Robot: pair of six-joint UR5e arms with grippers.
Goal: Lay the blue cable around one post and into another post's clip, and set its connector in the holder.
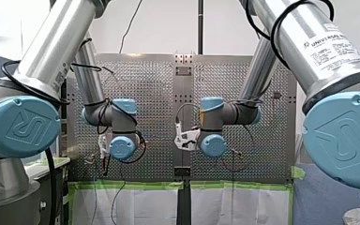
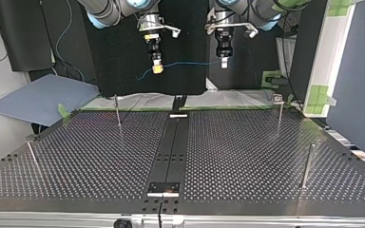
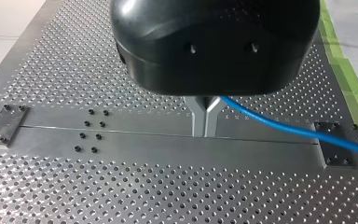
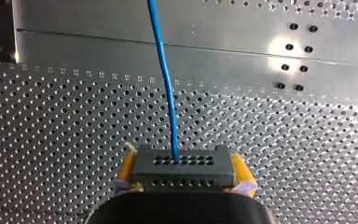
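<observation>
My right claw point(image 2: 157, 66) is closed on the grey connector point(image 4: 182, 169), which sits between its yellow pads point(image 4: 128, 169). The blue cable point(image 4: 164, 84) leaves the connector's face and runs straight ahead. My left claw point(image 3: 205, 122) has its metal fingers pressed together. The cable comes out beside them, so it seems pinched there, though the claw's black body hides the exact spot.

In the top view the cable hangs slack from left to right between the two claws, above the table's point(image 2: 247, 156) far edge. All four posts stand nearer and lower. The far left post point(image 2: 118, 111) is closest to my right claw and the far right post point(image 2: 279, 116) to my left claw. The clips are too small to make out, and I cannot pick out the holder.
</observation>
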